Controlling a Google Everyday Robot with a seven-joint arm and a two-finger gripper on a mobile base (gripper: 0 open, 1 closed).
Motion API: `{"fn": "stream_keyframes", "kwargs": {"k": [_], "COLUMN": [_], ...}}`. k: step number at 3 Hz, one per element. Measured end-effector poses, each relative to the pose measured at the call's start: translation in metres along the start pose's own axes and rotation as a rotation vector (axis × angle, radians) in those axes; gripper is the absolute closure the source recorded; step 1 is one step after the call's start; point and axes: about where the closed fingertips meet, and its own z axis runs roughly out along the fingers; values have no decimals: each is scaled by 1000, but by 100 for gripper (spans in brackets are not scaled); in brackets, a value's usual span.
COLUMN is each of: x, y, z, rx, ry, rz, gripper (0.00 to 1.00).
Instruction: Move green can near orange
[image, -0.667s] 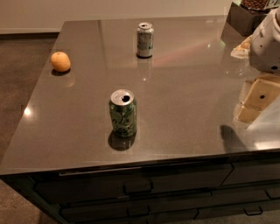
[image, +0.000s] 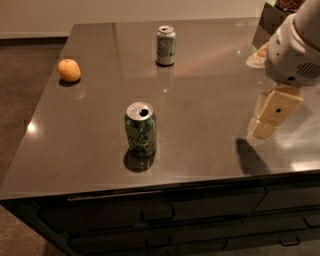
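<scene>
Camera view: the green can (image: 140, 129) stands upright near the desk's (image: 210, 90) front edge, well apart from the orange (image: 69, 70) at the far left. A silver can (image: 166, 46) stands further back. My gripper (image: 272, 115) hangs over the right side; its jaws are open.

- The green can (image: 140, 129) stands upright at lower centre.
- The orange (image: 69, 70) lies at upper left.
- The gripper (image: 265, 125) hangs above the counter (image: 210, 90) at right.
</scene>
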Motion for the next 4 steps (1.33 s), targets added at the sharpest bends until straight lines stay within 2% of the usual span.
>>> {"fn": "stream_keyframes", "kwargs": {"k": [1, 2, 3, 4], "x": [-22, -44, -77, -121], "y": [6, 12, 21, 31], "z": [26, 50, 62, 76], "rx": [-52, -99, -129, -189], "ry": [-54, -137, -269, -406], "rz": [-26, -64, -117, -187], "gripper": [0, 0, 0, 0]}}
